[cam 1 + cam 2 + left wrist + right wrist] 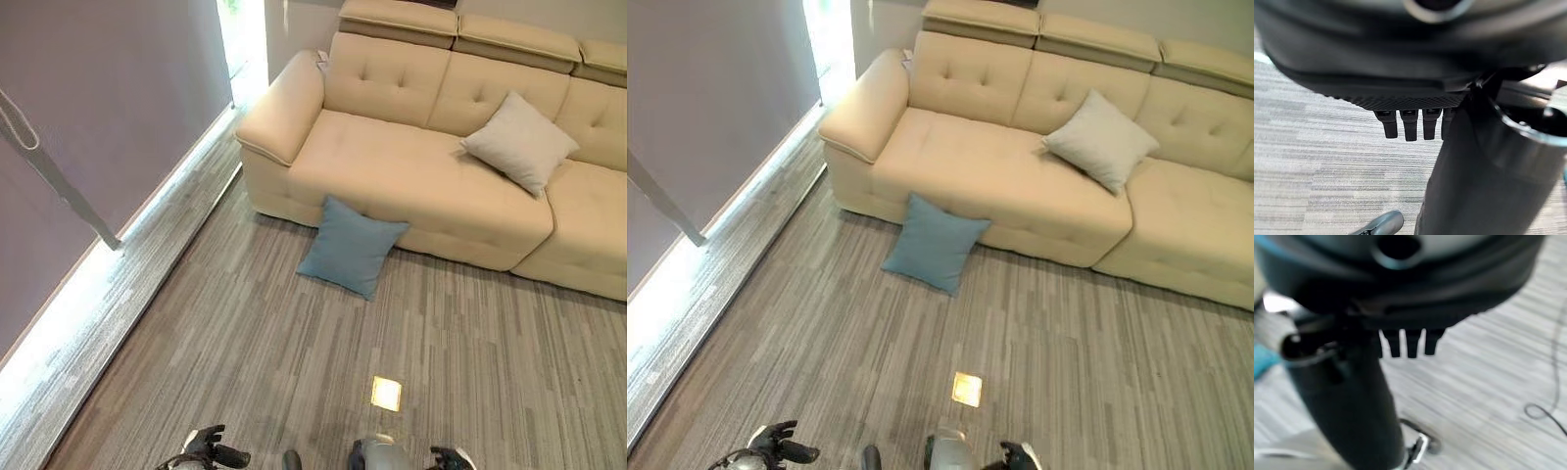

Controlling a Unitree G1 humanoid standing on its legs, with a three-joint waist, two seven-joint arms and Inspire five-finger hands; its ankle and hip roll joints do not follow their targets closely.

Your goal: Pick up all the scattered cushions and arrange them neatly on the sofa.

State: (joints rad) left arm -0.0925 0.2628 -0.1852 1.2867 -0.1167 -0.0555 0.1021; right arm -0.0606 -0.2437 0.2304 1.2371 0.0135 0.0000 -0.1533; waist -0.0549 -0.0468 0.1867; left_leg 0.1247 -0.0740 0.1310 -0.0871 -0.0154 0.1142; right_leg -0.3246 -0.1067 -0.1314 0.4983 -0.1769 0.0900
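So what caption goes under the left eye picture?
Blue cushion on the floor against the cream sofa; beige cushion already on it.

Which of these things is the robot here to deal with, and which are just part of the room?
For the job:
blue cushion, on the floor leaning against the sofa
beige cushion, already on the seat

Just there:
grey curtain
small bright square on the floor

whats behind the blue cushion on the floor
The blue cushion stands on the floor, leaning back against the sofa front. Behind it is that front panel; the part it covers is hidden.
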